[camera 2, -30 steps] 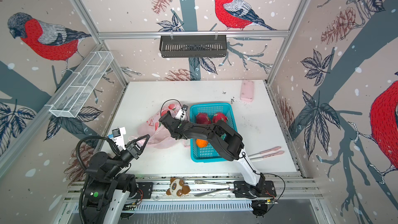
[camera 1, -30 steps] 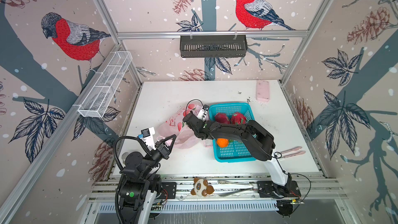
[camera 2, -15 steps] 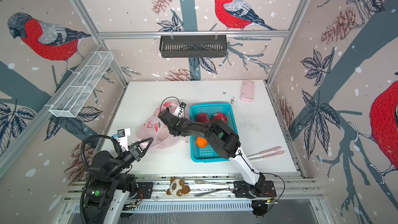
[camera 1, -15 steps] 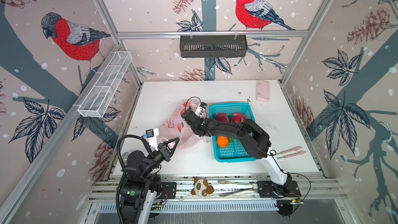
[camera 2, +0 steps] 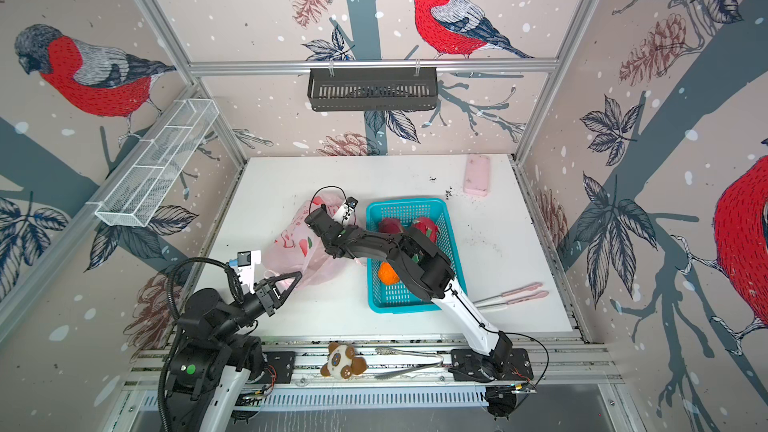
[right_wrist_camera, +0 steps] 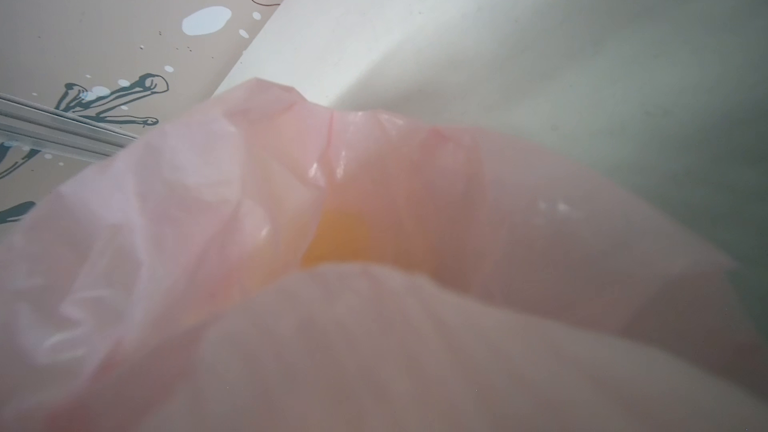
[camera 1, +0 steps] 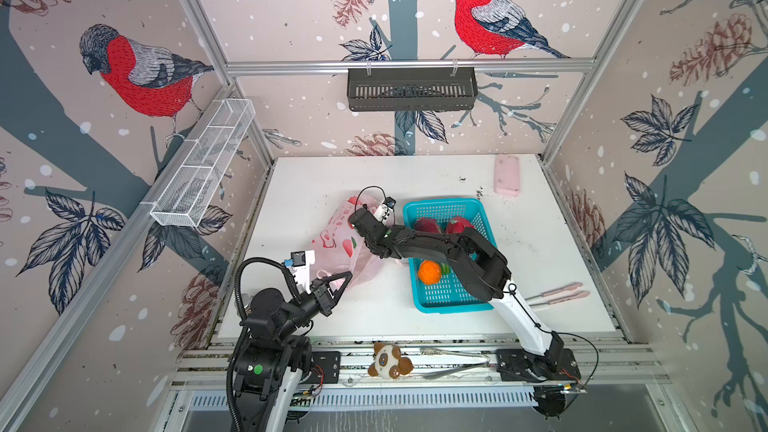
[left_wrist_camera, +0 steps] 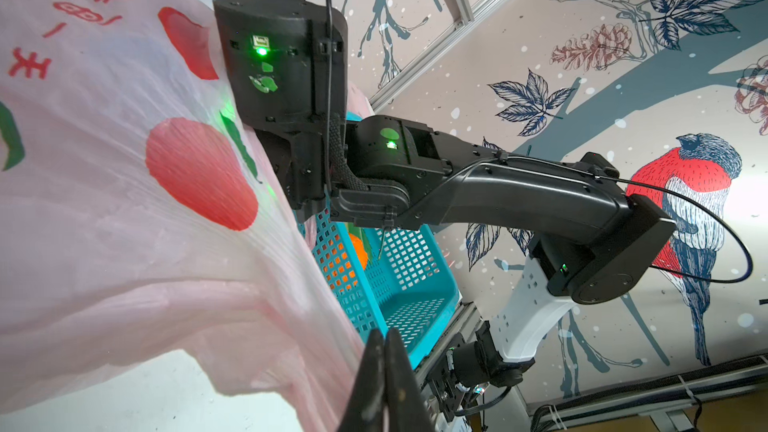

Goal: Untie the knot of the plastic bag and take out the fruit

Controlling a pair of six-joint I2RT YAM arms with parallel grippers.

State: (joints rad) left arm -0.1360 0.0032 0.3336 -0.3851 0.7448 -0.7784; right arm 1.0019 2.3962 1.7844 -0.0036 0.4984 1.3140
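"Which step is this?"

"Fishing the yellow fruit out of the plastic bag, at nine o'clock of the basket. The left gripper is clamped tight on the bag's edge. The right gripper is buried in the bag, so I can't tell how its jaws stand. Next I'd say it must close round the fruit."

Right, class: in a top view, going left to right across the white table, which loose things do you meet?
A thin translucent pink plastic bag → teal perforated plastic basket → solid pink rectangular block → pair of pink tongs.
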